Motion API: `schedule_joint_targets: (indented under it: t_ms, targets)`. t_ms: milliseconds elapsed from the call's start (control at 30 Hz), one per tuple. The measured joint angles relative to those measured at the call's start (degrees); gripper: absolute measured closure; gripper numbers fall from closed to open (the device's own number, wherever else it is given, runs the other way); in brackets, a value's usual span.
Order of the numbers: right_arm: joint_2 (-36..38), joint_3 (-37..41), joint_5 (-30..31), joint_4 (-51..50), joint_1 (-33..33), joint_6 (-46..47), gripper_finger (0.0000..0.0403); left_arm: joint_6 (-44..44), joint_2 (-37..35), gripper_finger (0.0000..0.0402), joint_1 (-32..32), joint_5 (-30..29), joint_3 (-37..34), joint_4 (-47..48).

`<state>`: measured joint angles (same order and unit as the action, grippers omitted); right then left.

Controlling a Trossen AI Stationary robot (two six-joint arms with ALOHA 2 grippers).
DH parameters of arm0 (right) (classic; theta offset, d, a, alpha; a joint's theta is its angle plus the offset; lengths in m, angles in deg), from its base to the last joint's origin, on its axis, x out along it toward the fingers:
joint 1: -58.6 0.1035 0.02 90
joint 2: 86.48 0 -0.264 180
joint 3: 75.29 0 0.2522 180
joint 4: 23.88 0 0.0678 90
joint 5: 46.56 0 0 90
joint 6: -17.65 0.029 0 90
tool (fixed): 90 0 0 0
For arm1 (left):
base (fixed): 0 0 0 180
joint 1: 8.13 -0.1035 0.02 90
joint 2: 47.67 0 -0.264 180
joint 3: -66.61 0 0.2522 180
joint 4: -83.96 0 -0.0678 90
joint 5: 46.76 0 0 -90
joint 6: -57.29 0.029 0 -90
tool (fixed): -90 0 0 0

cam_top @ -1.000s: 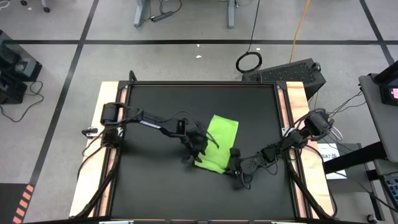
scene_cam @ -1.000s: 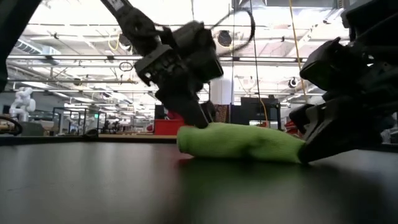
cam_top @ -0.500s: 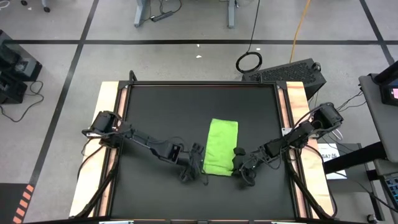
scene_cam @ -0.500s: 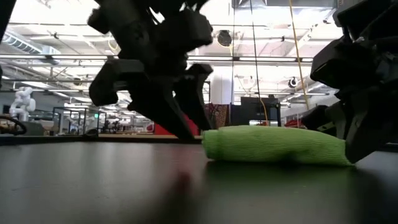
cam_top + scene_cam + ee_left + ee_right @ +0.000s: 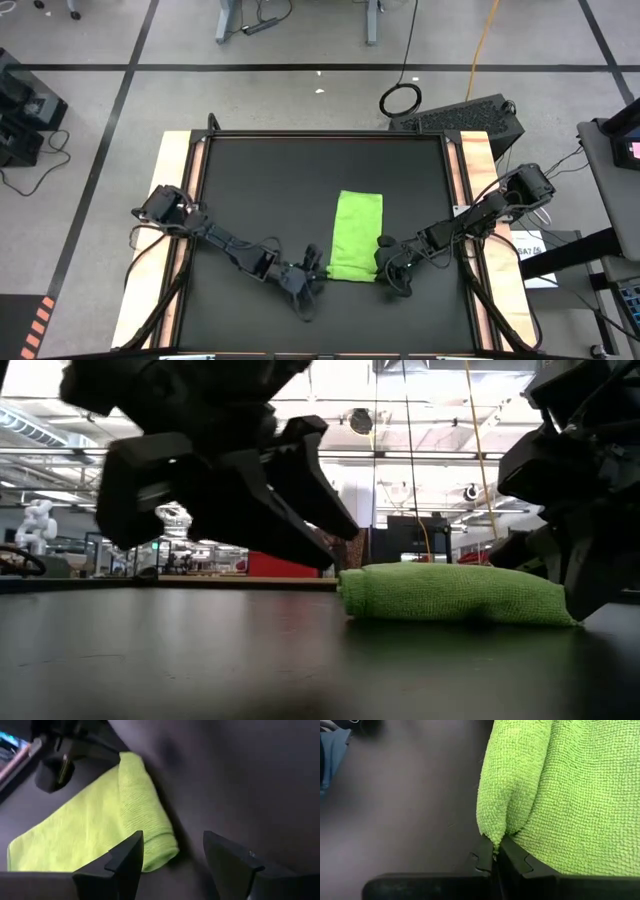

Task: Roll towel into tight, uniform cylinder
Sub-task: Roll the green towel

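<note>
The lime-green towel (image 5: 356, 235) lies on the black table as a narrow strip running from far to near. Its near end is rolled over into a thick roll (image 5: 145, 815), which also shows in the right wrist view (image 5: 507, 780). My left gripper (image 5: 310, 274) is open and empty, low over the table just left of the towel's near end, and its fingers (image 5: 131, 857) point at the roll without touching it. My right gripper (image 5: 386, 262) is shut on the towel at its right edge, near the near end. No white tag shows. My right gripper pinches a small fold of cloth (image 5: 495, 840) between its two fingers, at the towel's right edge where the roll meets the flat part. The fingers come low and about level from the table's right side. The towel lies on the table, slack.
The black table top (image 5: 250, 180) is bare around the towel. Wooden side rails (image 5: 178, 160) run along its left and right edges. A black box and a cable lie beyond the far right corner.
My left gripper has let go of the towel, opened, and drawn back toward the table's near edge and a little to the left. The towel, askew before with its near end swung left, has turned about and now lies straight. My right gripper has stayed shut on it.
</note>
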<state>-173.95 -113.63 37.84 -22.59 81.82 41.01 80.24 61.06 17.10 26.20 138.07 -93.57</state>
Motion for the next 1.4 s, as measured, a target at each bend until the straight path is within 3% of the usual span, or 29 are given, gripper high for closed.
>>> schedule_joint_targets:
  t_ms: [233,633,1000,1133,1400]
  targets:
    - [0.04,0.00,-0.58,0.30,-0.04,0.02,0.0399,1.50,3.72,0.0190,0.79,-3.85,-4.56,-15.86]
    - [0.06,0.00,-0.97,1.10,-0.04,1.75,0.0399,3.94,8.80,0.0190,0.68,-10.13,-3.83,-21.05]
    - [0.06,0.00,-1.97,1.32,-0.03,2.89,0.0399,3.89,9.33,0.0195,-3.79,-1.54,-3.84,-20.05]
    - [0.06,-0.02,-2.20,1.32,-0.02,3.04,0.0399,3.93,9.40,0.0234,-5.32,-0.61,-3.87,-19.81]
    - [0.06,-0.02,-3.50,1.32,-0.03,1.69,0.0399,6.50,9.45,0.0370,-6.29,2.08,-3.85,-18.79]
